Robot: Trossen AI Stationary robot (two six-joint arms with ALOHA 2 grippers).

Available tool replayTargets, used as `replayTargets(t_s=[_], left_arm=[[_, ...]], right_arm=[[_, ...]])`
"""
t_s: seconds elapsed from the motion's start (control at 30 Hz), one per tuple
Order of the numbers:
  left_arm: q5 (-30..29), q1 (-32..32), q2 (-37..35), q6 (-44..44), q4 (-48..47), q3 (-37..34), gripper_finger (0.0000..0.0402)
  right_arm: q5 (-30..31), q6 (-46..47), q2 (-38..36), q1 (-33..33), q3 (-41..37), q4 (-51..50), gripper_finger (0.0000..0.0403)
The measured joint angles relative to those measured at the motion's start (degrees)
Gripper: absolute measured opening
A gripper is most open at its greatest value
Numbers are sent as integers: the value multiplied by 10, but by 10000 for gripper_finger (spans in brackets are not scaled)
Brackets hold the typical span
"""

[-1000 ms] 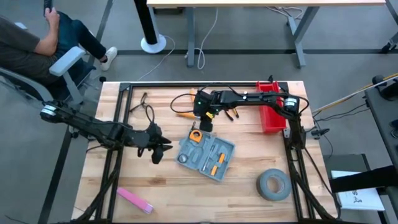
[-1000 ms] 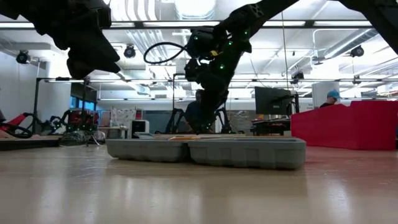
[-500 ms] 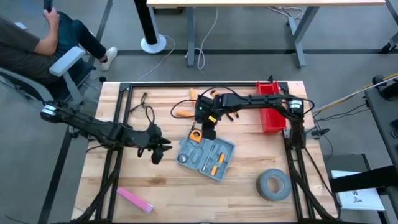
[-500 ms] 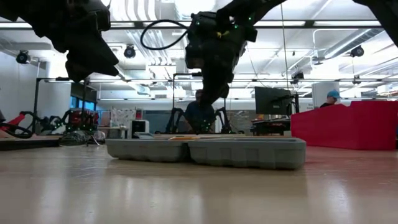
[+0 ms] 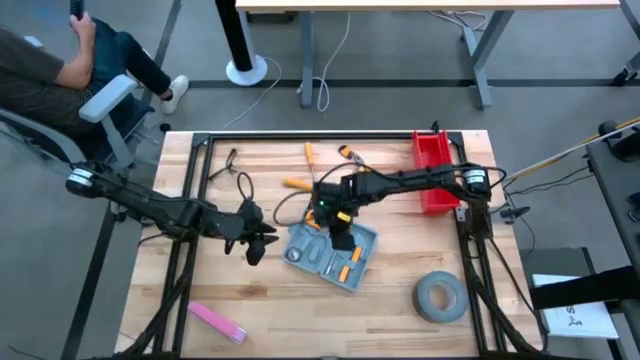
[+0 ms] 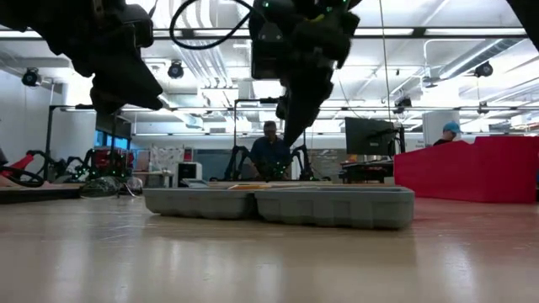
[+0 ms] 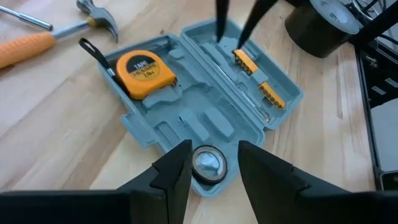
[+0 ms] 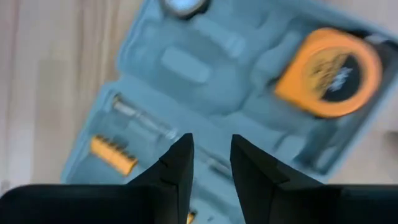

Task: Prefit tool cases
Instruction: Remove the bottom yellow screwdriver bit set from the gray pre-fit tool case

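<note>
A: Where's the tool case?
B: Blue-grey tool case (image 5: 331,250) lies open flat near counter (image 5: 400,320) centre, both halves up. Orange tape measure (image 7: 142,68) sits in one half, orange bit holders (image 7: 246,60) and a thin driver in the other, a round silver piece (image 7: 207,160) by the case edge

A: Right hand?
B: Right hand (image 5: 340,237) hangs straight over the case, fingers pointing down at the bit-holder half, parted by a narrow gap, nothing between them. In the low view it's above the case, not touching

A: Left hand?
B: Left hand (image 5: 258,245) at 9 o'clock of the case, just beside it, off the counter. Fingers spread, empty; the silver piece shows through the gap in its wrist view

A: Anything else on the counter?
B: Grey tape roll (image 5: 440,297) at 4 o'clock of the case, red bin (image 5: 432,172) at 2 o'clock, loose orange-handled tools (image 5: 297,184) and a hammer (image 7: 99,15) around 12, pink strip (image 5: 217,320) at 8 o'clock. Person seated off the counter's far left corner
</note>
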Motion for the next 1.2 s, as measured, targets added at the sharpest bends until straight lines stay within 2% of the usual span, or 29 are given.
replayTargets(t_s=[0.27,0.33,0.6,0.8,1.0,1.2], left_arm=[[63,0,42,-4,23,0,137],[74,0,56,-2,41,0,137],[75,0,84,11,96,0,137],[76,0,91,-4,118,0,137],[89,0,89,-14,117,7,137],[89,0,89,-15,116,9,137]], right_arm=[[2,-19,-3,62,-1,-34,100],[19,-20,-3,79,-1,-33,103],[67,-35,-3,142,-2,-22,119],[163,-60,-3,176,-6,-12,149],[169,-67,22,190,-8,-7,187],[169,-93,39,206,-8,-12,208]])
